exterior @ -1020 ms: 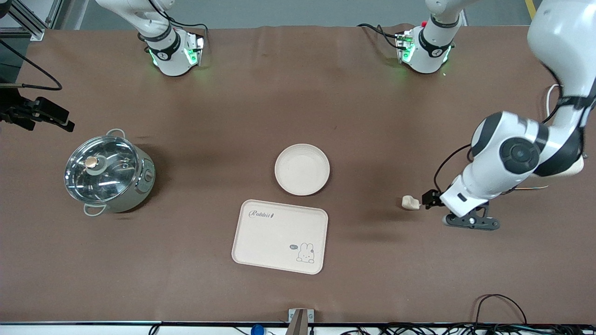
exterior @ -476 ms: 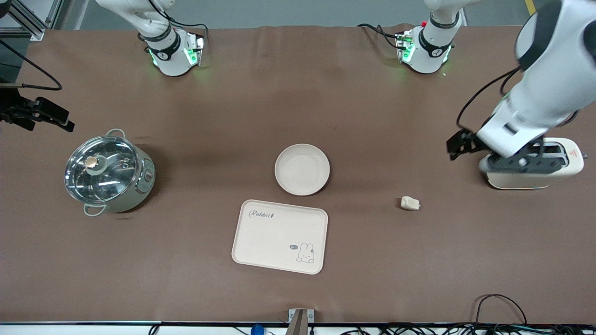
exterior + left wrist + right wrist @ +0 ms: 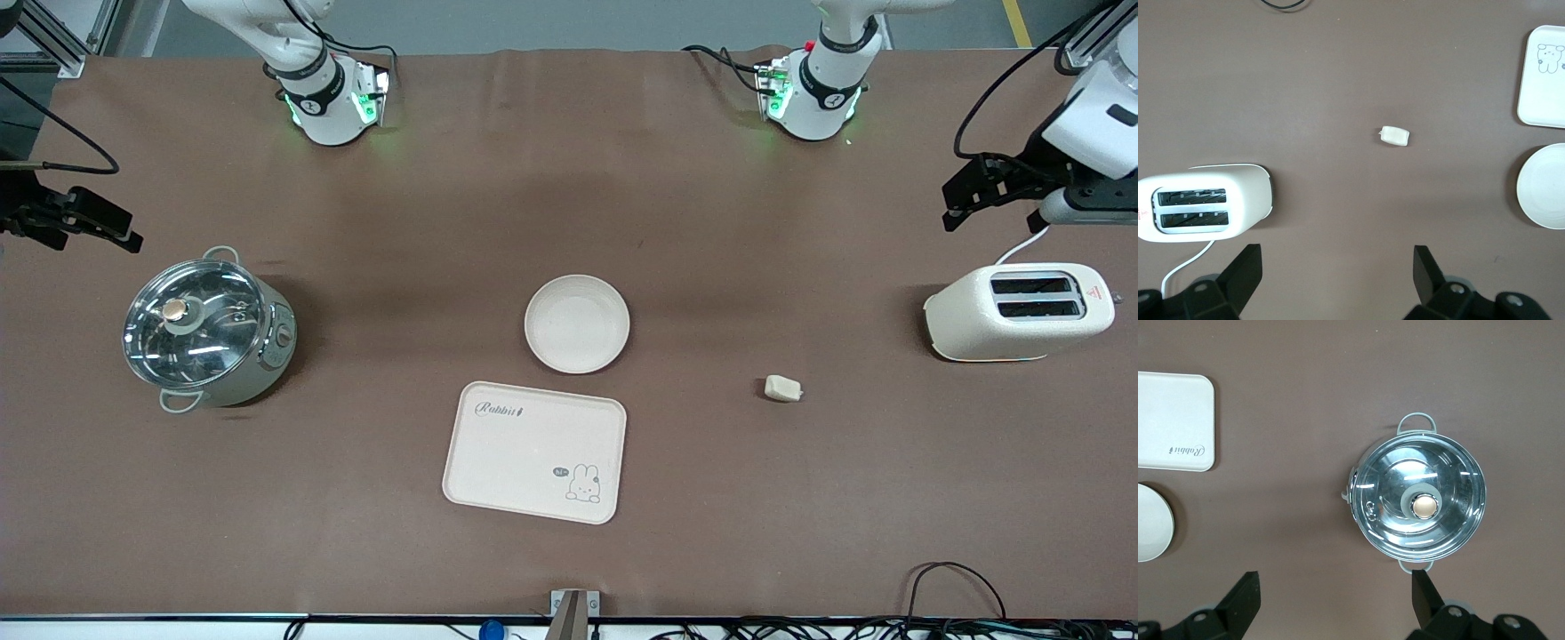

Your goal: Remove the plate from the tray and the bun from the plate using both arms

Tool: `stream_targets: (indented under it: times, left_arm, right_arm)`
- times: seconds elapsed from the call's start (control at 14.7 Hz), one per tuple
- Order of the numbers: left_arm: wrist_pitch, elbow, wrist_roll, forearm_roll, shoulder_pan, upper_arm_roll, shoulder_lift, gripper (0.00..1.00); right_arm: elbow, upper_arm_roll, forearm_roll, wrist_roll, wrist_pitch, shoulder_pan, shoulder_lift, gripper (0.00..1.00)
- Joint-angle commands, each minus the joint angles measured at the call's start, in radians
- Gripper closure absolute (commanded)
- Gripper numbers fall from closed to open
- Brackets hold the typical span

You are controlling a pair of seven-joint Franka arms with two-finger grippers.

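The round cream plate (image 3: 577, 324) stands empty on the brown table, just farther from the front camera than the rectangular "Rabbit" tray (image 3: 534, 452), which is also empty. The small pale bun (image 3: 782, 388) lies on the bare table toward the left arm's end, apart from both. My left gripper (image 3: 965, 200) hangs open and empty, high over the table beside the toaster. Its wrist view shows the bun (image 3: 1395, 136), the plate (image 3: 1545, 188) and the tray (image 3: 1543, 77) below the open left gripper (image 3: 1338, 270). My right gripper (image 3: 98, 227) hangs open and empty near the pot; its wrist view (image 3: 1337, 593) shows nothing between its fingers.
A cream toaster (image 3: 1018, 311) stands at the left arm's end of the table. A steel pot with a glass lid (image 3: 206, 329) stands at the right arm's end. Cables run along the table edge nearest the front camera.
My left gripper was at the bun a second ago; it has risen and drawn back toward its end of the table, uncovering the toaster. The bun stays put. The right arm has not moved.
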Motion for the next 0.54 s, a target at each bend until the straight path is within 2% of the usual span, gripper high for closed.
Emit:
stream_targets:
  times: [0.0,0.2,0.48]
  left_arm:
    - [0.054,-0.105,0.022,-0.011,-0.043,0.054,-0.074,0.00]
    - [0.050,-0.079,0.051,-0.012,-0.030,0.054,-0.038,0.00]
    - [0.007,0.019,0.034,-0.012,-0.030,0.054,0.012,0.00]
  right_arm:
    - [-0.011,-0.009,-0.008,-0.005,0.004,0.006,-0.009,0.00]
    - [-0.011,-0.008,-0.009,-0.003,0.001,0.010,-0.010,0.00]
    - [-0.028,-0.009,-0.006,-0.006,0.004,0.008,-0.009,0.00]
